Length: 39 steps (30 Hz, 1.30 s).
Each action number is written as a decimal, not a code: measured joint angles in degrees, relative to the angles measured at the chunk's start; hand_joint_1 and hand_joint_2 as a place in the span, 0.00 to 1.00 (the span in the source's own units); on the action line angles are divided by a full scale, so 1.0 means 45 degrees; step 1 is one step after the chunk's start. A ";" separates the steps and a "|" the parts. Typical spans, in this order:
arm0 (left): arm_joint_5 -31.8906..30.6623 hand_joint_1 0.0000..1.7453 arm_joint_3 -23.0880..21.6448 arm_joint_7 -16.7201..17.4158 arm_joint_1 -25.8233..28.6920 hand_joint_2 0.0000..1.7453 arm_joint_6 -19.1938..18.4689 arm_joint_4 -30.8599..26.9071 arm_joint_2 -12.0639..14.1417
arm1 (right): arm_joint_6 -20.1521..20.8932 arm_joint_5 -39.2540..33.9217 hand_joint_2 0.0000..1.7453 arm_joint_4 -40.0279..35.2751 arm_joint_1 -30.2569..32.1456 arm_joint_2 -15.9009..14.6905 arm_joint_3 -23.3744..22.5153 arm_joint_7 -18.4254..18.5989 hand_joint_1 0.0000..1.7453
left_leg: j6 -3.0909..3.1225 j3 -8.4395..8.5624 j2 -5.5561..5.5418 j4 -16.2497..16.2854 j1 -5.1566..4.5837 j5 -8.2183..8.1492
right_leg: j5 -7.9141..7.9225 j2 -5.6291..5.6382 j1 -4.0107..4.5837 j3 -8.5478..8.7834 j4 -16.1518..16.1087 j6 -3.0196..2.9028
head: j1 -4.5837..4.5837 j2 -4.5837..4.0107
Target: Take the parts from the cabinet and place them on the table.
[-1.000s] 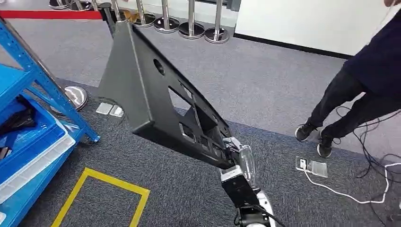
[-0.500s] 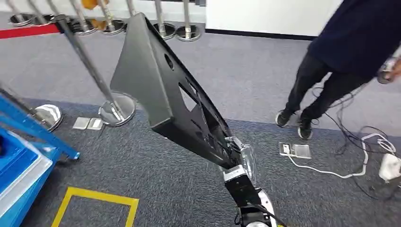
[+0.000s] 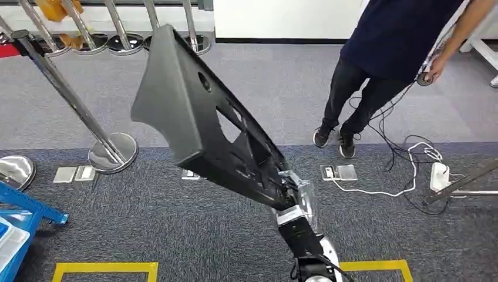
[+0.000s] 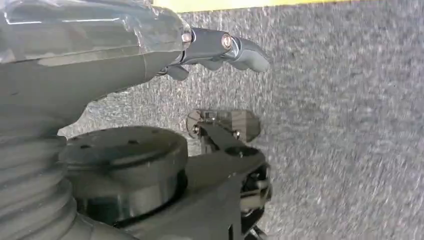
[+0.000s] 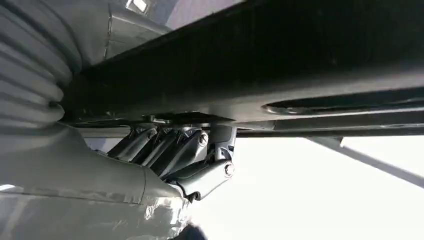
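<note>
Head view, looking down at a grey carpeted floor (image 3: pixel 246 94). At the far left edge sits the corner of a blue metal shelving cabinet (image 3: pixel 23 211), with a strip of yellow floor tape (image 3: pixel 106 267) just beside it. Behind that stands a chrome barrier post on a round base (image 3: pixel 111 151), tilted in the frame.

In the middle, a large black moulded plastic panel with several cut-out openings (image 3: pixel 194 123) is held up off the floor, slanting from upper left down to lower right. Its lower end rests in the right robot hand (image 3: pixel 288 188), at the tip of a silver arm coming in from below. In the right wrist view, the dark fingers (image 5: pixel 185 150) are curled tightly against the underside of the panel, so this robot hand is grasping the part.

In the left wrist view, the left robot hand (image 4: pixel 220 50) hangs over the carpet with nothing in it, its fingers stretched out straight, so it is open.

To the right, a person in dark clothes (image 3: pixel 382 53) stands near, with white cables and a power strip (image 3: pixel 437 173) on the floor.

The step in hand appears to be carrying the part away from the cabinet. No tabletop is in sight, so the next move likely calls for turning on until one appears, keeping the long panel clear of the post and the person.
</note>
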 joint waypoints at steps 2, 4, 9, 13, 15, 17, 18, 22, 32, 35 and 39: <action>0.0087 0.00 0.0000 0.0000 -0.0004 1.00 0.0010 0.0010 0.0000 | 0.0000 -0.0053 1.00 0.0073 0.0006 0.0000 0.0000 -0.0010 1.00 | 0.0007 0.0008 0.0319 0.0007 -0.0021 -0.0032 | -0.0016 -0.0029 -0.0058 -0.0377 0.0731 0.0050 | 0.0107 0.0000; 0.0107 0.00 0.0000 0.0000 -0.0008 1.00 0.0029 0.0010 0.0000 | 0.0000 -0.0126 1.00 0.0131 0.0001 0.0000 0.0000 -0.0029 1.00 | -0.0047 0.0075 0.0595 0.0008 -0.0020 -0.0092 | 0.0938 -0.0160 -0.0075 0.0427 -0.0833 0.0040 | 0.0214 0.0000; 0.0136 0.00 0.0000 -0.0024 -0.0005 1.00 0.0107 0.0015 0.0000 | 0.0000 -0.0223 1.00 0.0194 -0.0095 0.0005 0.0000 -0.0141 1.00 | -0.0359 0.0260 0.1052 0.0029 -0.0111 -0.0255 | 0.1582 -0.0676 0.0158 0.1537 -0.3145 -0.0301 | 0.0287 0.0000; 0.0219 0.00 0.0000 -0.0039 -0.0030 1.00 0.0121 0.0015 -0.0010 | -0.0005 -0.0204 1.00 0.0199 -0.0132 0.0019 0.0000 -0.0136 1.00 | -0.0600 0.0015 0.0167 0.0955 0.0019 -0.0956 | 0.1680 -0.0214 0.0076 0.1633 -0.3321 -0.0650 | 0.0165 0.0000; 0.0238 0.00 0.0000 -0.0039 -0.0004 1.00 0.0141 0.0015 -0.0005 | -0.0005 -0.0199 1.00 0.0199 -0.0133 0.0049 0.0000 -0.0141 1.00 | -0.0632 -0.1006 -0.0096 0.3028 -0.0004 -0.1918 | 0.1663 0.0044 0.0113 0.1638 -0.3318 -0.0712 | -0.0020 0.0000; 0.0262 0.00 0.0000 -0.0019 0.0018 1.00 0.0146 0.0019 -0.0005 | 0.0000 -0.0199 1.00 0.0223 -0.0114 0.0049 0.0000 -0.0136 1.00 | -0.0612 -0.1700 -0.0130 0.4179 -0.0027 -0.2049 | 0.1660 0.0382 0.0144 0.1648 -0.3297 -0.0716 | -0.0083 0.0000; 0.0262 0.00 0.0000 -0.0019 0.0018 1.00 0.0146 0.0019 -0.0005 | 0.0000 -0.0199 1.00 0.0228 -0.0112 0.0049 0.0000 -0.0136 1.00 | -0.0577 -0.1601 -0.0140 0.3823 -0.0028 -0.1645 | 0.1658 0.0561 0.0145 0.1670 -0.3281 -0.0715 | -0.0097 0.0000; 0.0267 0.00 0.0000 -0.0019 0.0005 1.00 0.0146 0.0029 -0.0005 | 0.0000 -0.0204 1.00 0.0233 -0.0137 0.0053 0.0000 -0.0136 1.00 | -0.0467 -0.0307 -0.1500 0.0390 0.0100 -0.0044 | 0.1546 0.1220 0.0153 0.1606 -0.3058 -0.0557 | -0.0224 0.0000; 0.0345 0.00 0.0005 -0.0078 0.0051 1.00 0.0161 0.0039 -0.0034 | -0.0005 -0.0170 1.00 0.0233 -0.0079 0.0049 0.0000 -0.0005 1.00 | 0.0028 -0.0127 0.0234 0.0019 0.0005 0.0071 | -0.0146 -0.0026 -0.0013 -0.0435 0.0768 0.0033 | 0.0277 0.0000; 0.0345 0.00 0.0005 -0.0078 0.0039 1.00 0.0155 0.0039 -0.0034 | -0.0005 -0.0155 1.00 0.0233 -0.0052 0.0039 0.0000 0.0010 1.00 | -0.0032 0.0002 0.0675 0.0020 0.0016 -0.0042 | 0.1244 -0.0252 -0.0059 0.0703 -0.1478 0.0043 | 0.0456 0.0000; 0.0345 0.00 0.0005 -0.0083 0.0019 1.00 0.0146 0.0044 -0.0034 | -0.0005 -0.0150 1.00 0.0233 -0.0069 0.0034 0.0000 0.0010 1.00 | -0.0296 0.0205 0.1030 0.0039 -0.0073 -0.0204 | 0.1646 -0.0812 0.0149 0.1557 -0.3229 -0.0286 | 0.0461 0.0000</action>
